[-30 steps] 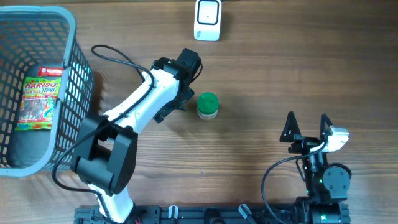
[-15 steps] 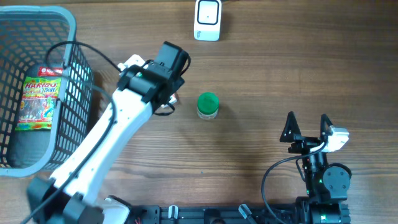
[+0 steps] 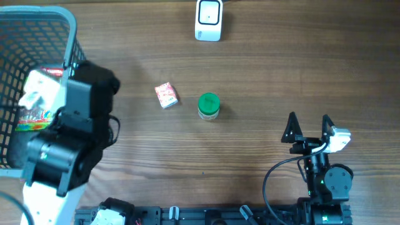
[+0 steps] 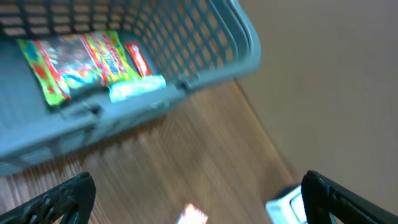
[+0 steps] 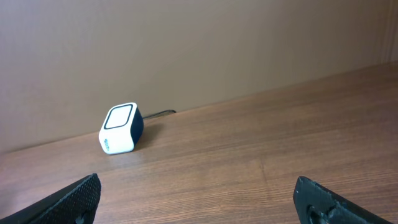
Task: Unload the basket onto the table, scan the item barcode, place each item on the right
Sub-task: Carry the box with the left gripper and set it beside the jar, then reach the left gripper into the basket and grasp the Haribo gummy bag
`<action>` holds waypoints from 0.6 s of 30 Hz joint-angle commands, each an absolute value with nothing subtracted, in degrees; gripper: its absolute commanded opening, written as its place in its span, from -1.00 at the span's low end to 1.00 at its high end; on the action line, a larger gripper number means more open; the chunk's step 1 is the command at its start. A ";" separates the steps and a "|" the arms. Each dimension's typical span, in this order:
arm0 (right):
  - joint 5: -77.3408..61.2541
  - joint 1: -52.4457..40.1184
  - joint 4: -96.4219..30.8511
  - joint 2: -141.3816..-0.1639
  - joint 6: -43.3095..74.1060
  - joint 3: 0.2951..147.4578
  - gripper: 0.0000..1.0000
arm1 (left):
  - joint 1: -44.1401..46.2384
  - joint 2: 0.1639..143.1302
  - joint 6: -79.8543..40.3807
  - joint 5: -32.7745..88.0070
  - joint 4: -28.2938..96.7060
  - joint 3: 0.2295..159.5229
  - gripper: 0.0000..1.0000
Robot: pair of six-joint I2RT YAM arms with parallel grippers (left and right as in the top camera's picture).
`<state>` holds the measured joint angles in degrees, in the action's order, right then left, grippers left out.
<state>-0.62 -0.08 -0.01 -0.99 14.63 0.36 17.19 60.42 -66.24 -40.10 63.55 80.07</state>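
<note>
A small red box [image 3: 165, 95] lies flat on the table, with a green-lidded jar [image 3: 209, 106] just to its right. The white barcode scanner [image 3: 208, 20] stands at the far edge, and it also appears in the right wrist view as the scanner [image 5: 120, 137]. My left arm [image 3: 65, 140] is raised at the left beside the basket. Its gripper [image 4: 196, 190] is open and empty, with the red box [image 4: 193, 215] blurred below it. My right gripper [image 3: 308, 127] rests open and empty at the near right, well away from the items.
A grey mesh basket [image 3: 69, 37] at the left holds a colourful candy bag [image 4: 81, 59]. Bare wooden tabletop lies between the jar and my right gripper [image 5: 196, 193]. A cable runs from the scanner off the far edge.
My left arm has swung away from the red box to the left and risen toward the basket. The red box now lies uncovered beside the jar. The right arm has not moved.
</note>
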 commanded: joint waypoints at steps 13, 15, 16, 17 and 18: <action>-1.32 -0.32 0.25 -0.58 13.65 0.30 1.00 | -5.54 70.08 -61.71 -36.91 53.89 79.88 1.00; -1.32 -0.32 0.25 -0.58 13.67 0.30 0.99 | -10.28 71.68 -57.63 -31.07 51.35 79.88 1.00; -1.32 -0.32 0.25 -0.58 13.67 0.30 0.99 | -12.25 72.01 -56.45 -28.64 50.48 79.88 1.00; -1.32 -0.32 0.25 -0.58 13.67 0.30 0.99 | -14.41 72.10 -56.07 -26.89 49.91 79.88 1.00; -1.32 -0.32 0.25 -0.58 13.67 0.30 0.99 | -17.74 72.12 -56.10 -25.26 48.97 79.88 1.00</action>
<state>-0.62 -0.08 -0.01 -0.99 14.63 0.36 -11.51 72.23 -59.86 -32.51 50.35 80.07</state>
